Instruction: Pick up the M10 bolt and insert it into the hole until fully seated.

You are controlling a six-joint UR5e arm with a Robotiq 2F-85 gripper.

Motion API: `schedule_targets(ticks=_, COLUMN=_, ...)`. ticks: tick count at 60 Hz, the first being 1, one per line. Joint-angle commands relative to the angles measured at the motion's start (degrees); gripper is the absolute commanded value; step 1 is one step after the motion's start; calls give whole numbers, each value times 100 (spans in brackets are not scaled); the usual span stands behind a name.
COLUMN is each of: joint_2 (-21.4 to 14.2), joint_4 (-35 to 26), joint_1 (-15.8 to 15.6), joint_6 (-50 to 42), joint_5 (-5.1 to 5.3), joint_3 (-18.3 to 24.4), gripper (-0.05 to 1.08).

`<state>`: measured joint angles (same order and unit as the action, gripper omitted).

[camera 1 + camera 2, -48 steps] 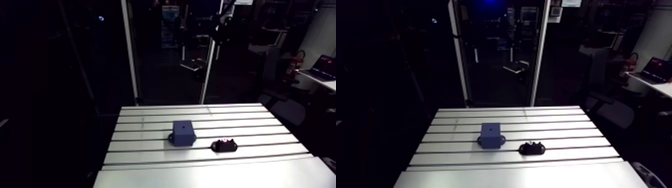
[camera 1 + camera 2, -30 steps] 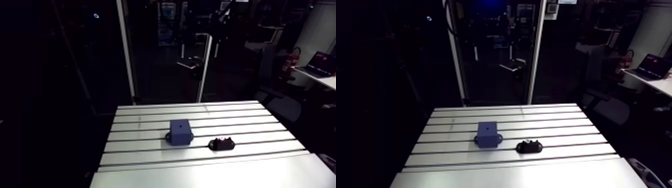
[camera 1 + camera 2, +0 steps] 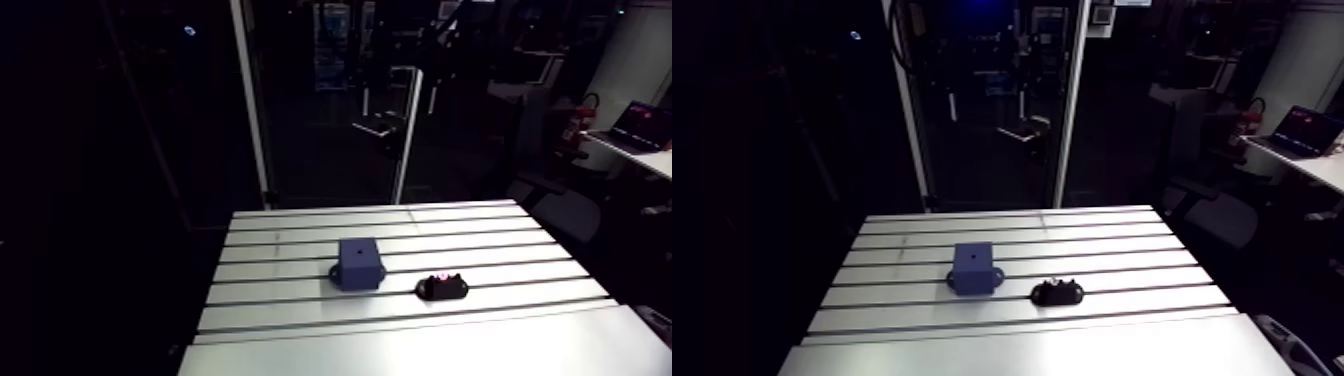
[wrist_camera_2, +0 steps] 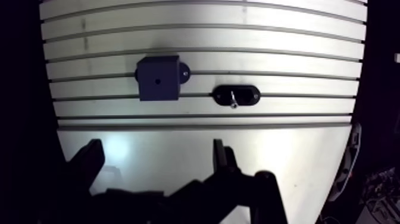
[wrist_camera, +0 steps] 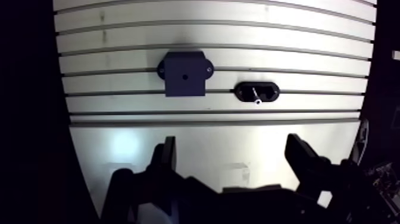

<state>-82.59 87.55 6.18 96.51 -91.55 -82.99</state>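
A blue block (image 5: 184,74) with a small dark hole in its top face stands on the slotted table (image 3: 290,300). Beside it lies a black oval holder (image 5: 256,92) with the small metal bolt (image 5: 255,96) resting in it. In the wrist view my gripper (image 5: 232,149) hangs high above the table's smooth front part, well short of both things. It is open, with its two dark fingers (image 5: 168,156) wide apart and nothing between them. The arm view shows the block (image 3: 358,262) and the holder (image 3: 442,287) and, dimly at the top, the gripper.
A smooth metal plate (image 3: 420,350) covers the table's near part, in front of the slotted rows. Beyond the table's far edge stand upright white frame posts (image 3: 250,110). The table edges drop into darkness on both sides.
The whole arm view has shifted slightly, so the camera moved. The block and the holder keep their places on the table.
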Motion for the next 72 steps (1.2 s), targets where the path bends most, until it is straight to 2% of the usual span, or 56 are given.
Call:
schedule_targets(ticks=1, joint_2=-15, joint_4=206, joint_1=15, joint_6=81, joint_5=-8, joint_3=-159, gripper=1)
schedule_targets(ticks=10, joint_2=-107, joint_4=845, joint_1=82, joint_6=417, joint_5=-32, joint_3=-555, gripper=1)
schedule_targets(ticks=12, joint_2=-169, joint_4=1106, joint_1=110, joint_6=475, joint_5=-35, joint_3=-783, gripper=1)
schedule_targets(ticks=32, joint_2=-458, joint_4=2105, joint_1=422, joint_6=603, joint_5=0, joint_3=-1580, gripper=1)
schedule_targets(ticks=43, joint_2=-687, joint_4=2545, joint_1=789, joint_6=789, joint_5=28, joint_3=-2158, gripper=1)
schedule_targets(ticks=55, joint_2=-744, joint_4=2868, joint_1=935, joint_6=909, joint_5=164, joint_3=-2528, gripper=1)
schedule_targets(ticks=57, joint_2=-754, joint_4=2951, joint_1=986, joint_6=949, joint_5=225, joint_3=-2607, gripper=1)
schedule_targets(ticks=72, joint_2=-745, joint_4=3070, joint_1=1327, joint_6=1326, joint_5=340, joint_3=-2837, gripper=1)
